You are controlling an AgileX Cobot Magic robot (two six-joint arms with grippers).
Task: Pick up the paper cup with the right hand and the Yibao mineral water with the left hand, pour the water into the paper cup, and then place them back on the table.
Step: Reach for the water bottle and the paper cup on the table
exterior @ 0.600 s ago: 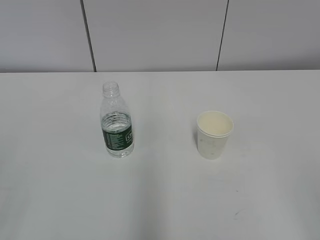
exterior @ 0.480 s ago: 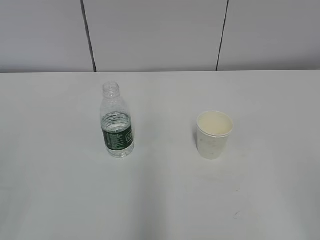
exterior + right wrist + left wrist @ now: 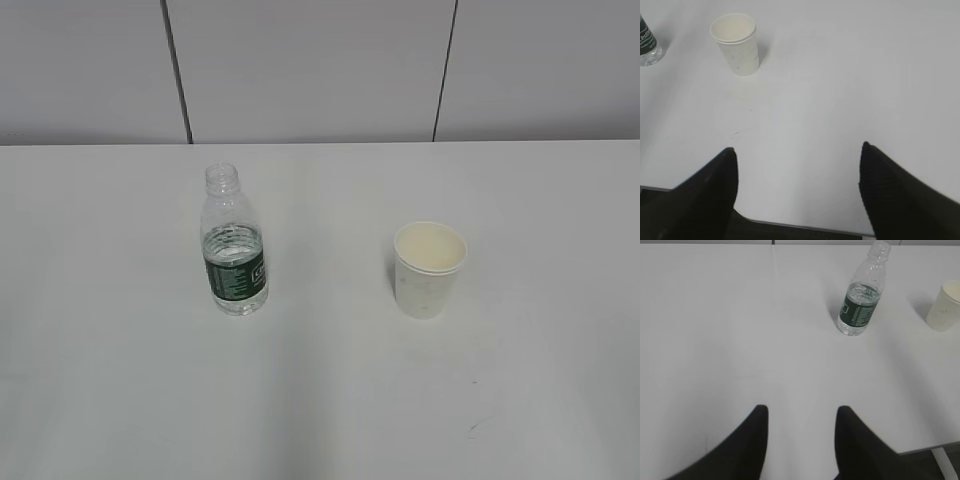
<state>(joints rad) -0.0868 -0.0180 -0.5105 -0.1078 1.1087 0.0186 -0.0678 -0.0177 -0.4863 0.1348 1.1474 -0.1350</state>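
Note:
The Yibao mineral water bottle [image 3: 234, 243] stands upright and uncapped on the white table [image 3: 320, 400], left of centre, partly filled with water. The white paper cup [image 3: 428, 269] stands upright to its right, empty. Neither gripper shows in the exterior view. In the left wrist view my left gripper [image 3: 801, 410] is open and empty over the table, with the bottle [image 3: 861, 296] far ahead to the right and the cup [image 3: 945, 305] at the right edge. In the right wrist view my right gripper [image 3: 797, 147] is wide open and empty near the table's front edge, with the cup [image 3: 737, 44] ahead to the left.
A grey panelled wall [image 3: 320, 70] runs behind the table. The table's front edge [image 3: 805, 227] shows below the right gripper. A faint dark scuff [image 3: 740, 132] marks the tabletop in front of the cup.

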